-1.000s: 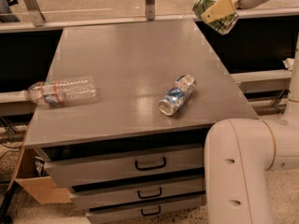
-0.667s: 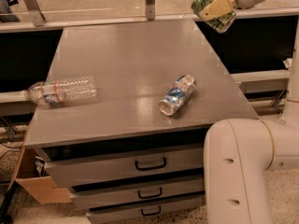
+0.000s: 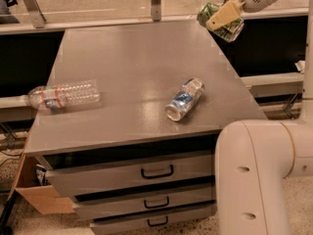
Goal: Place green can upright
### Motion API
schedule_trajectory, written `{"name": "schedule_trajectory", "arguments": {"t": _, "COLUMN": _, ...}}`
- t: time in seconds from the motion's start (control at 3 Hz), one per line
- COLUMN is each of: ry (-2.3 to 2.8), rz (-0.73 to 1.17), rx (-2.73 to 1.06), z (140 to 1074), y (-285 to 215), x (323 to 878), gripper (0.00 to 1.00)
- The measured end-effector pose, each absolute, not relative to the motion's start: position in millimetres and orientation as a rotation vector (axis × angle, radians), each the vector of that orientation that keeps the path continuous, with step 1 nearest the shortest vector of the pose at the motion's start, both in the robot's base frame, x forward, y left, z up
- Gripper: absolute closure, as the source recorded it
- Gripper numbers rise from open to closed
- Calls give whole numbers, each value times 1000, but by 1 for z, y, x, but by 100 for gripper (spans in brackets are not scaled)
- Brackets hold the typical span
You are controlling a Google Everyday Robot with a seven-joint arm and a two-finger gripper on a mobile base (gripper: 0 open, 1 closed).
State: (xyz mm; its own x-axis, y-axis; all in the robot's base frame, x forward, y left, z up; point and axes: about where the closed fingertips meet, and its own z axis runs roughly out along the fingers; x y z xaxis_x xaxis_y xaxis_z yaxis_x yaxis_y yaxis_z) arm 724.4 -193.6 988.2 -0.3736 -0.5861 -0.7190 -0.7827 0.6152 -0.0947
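1. Holding the green can (image 3: 234, 30) in the air, the gripper (image 3: 221, 19) hangs over the far right corner of the table (image 3: 127, 58); its jaws are clamped on the can's body, with one pale finger (image 3: 226, 14) lying across the side.
2. Compared with a second ago, the gripper and can have drifted a little to the left and slightly down, towards the table's edge; the shift is small, and the can has not changed its lean in any way I can make out.
3. The can is tilted, its silver end pointing down and to the right; it touches nothing but the gripper, so it is not yet placed.
4. Nothing else has moved; the blue can (image 3: 184, 99) lies on its side near the front right of the table, and the plastic bottle (image 3: 61, 94) lies on its side at the left edge, both well apart from the gripper.
5. For the task this looks like the carry coming in over the top; the can probably needs turning until its axis is vertical, then lowering onto bare table near the far right, before the jaws let go; released while tilted, it would likely topple and roll.
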Motion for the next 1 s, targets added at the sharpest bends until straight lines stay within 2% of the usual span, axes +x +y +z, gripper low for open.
{"name": "schedule_trajectory", "arguments": {"t": 1.0, "ry": 2228, "rz": 474, "rx": -933, "z": 986, "y": -257, "x": 677, "gripper": 100}}
